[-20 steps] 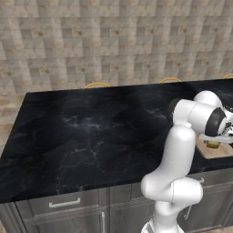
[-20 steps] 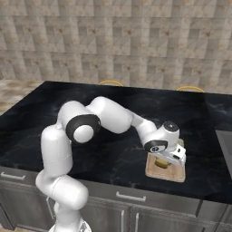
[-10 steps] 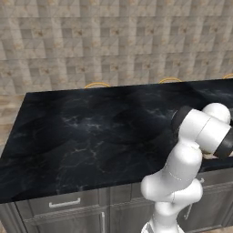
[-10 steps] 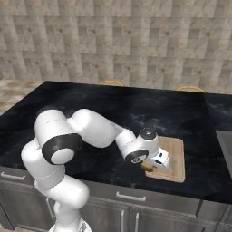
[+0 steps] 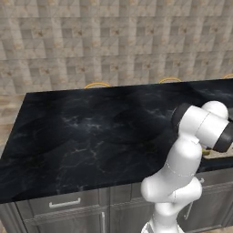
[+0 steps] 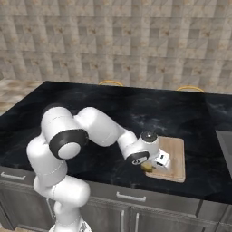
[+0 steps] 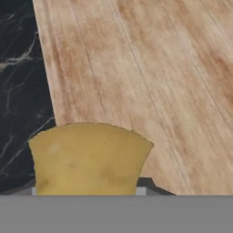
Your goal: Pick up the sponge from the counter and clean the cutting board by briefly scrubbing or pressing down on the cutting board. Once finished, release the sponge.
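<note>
**Ana:** Over on the left base view, what do you get?

**Ben:** Mostly the counter (image 5: 91,136), black and veined, with the arm's elbow in front at the right. Just past that elbow a sliver of yellow and tan peeks out, too small to name for sure.

**Ana:** And the right base view?

**Ben:** Clearer. The cutting board (image 6: 174,156) lies near the counter's front edge. The gripper (image 6: 156,165) is low over the board's near left corner, and the sponge (image 6: 148,167) shows as a yellow bit right beneath it, at the board's edge.

**Ana:** Is it held?

**Ben:** The hand view says so. The sponge (image 7: 88,159) sits between the finger tips at the bottom, clamped, with wood grain (image 7: 150,82) running beyond it and counter to the left. The jaws are closed onto it.

**Ana:** How would it handle?

**Ben:** I'd judge it light and soft; its top edge bows. Pinching across the narrow sides, as now, leaves the broad face free to press down. It should give under pressure, so a gentle push seems enough, and squeezing harder risks folding it.
</note>
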Motion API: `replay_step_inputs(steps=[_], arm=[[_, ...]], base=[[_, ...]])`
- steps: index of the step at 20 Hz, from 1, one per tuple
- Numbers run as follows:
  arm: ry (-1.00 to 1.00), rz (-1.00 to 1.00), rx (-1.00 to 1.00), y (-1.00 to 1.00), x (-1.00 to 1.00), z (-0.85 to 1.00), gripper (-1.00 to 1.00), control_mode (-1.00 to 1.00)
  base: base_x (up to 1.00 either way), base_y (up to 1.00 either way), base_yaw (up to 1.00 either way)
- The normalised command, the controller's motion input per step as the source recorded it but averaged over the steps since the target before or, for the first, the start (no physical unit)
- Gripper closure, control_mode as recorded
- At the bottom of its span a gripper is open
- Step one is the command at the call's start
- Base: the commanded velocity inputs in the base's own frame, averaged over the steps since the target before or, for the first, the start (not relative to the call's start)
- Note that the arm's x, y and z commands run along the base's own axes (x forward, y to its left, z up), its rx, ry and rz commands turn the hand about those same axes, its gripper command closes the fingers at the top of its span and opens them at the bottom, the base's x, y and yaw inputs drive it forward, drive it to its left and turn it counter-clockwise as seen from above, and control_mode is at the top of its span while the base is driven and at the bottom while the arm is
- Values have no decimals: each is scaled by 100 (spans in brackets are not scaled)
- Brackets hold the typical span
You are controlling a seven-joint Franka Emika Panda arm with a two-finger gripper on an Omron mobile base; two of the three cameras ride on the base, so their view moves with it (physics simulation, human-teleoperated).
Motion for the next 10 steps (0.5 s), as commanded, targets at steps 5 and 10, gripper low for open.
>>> replay_step_inputs(steps=[5, 10], arm=[[-11, 0, 0, -42, -17, 15, 100, -100], [-2, -3, 0, -61, -5, 0, 100, -100]], base=[[0, 0, 0], [0, 0, 0]])
